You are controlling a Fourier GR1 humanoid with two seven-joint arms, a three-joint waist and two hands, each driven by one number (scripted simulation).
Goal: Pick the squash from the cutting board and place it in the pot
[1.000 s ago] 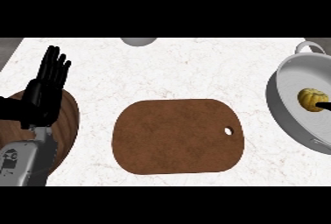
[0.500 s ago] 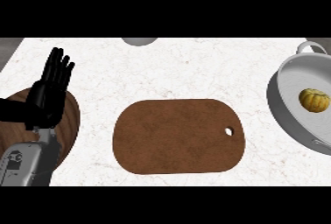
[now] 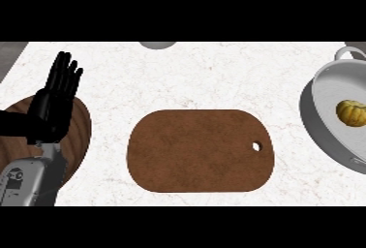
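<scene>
The squash (image 3: 351,113) lies inside the pot (image 3: 325,121) at the tabletop's (image 3: 200,72) right edge, apart from the bare cutting board (image 3: 200,150), so the placing looks done. The left robot hand (image 3: 55,99) rests at the left, fingers straight and together, holding nothing. What lies under it is probably a wooden plate (image 3: 75,140). The right robot hand is out of view.

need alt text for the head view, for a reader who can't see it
A yellow squash lies inside a grey pot at the right edge of a white counter. A bare brown cutting board sits in the middle, and the robot's left hand rests open at the left, fingers up.
</scene>
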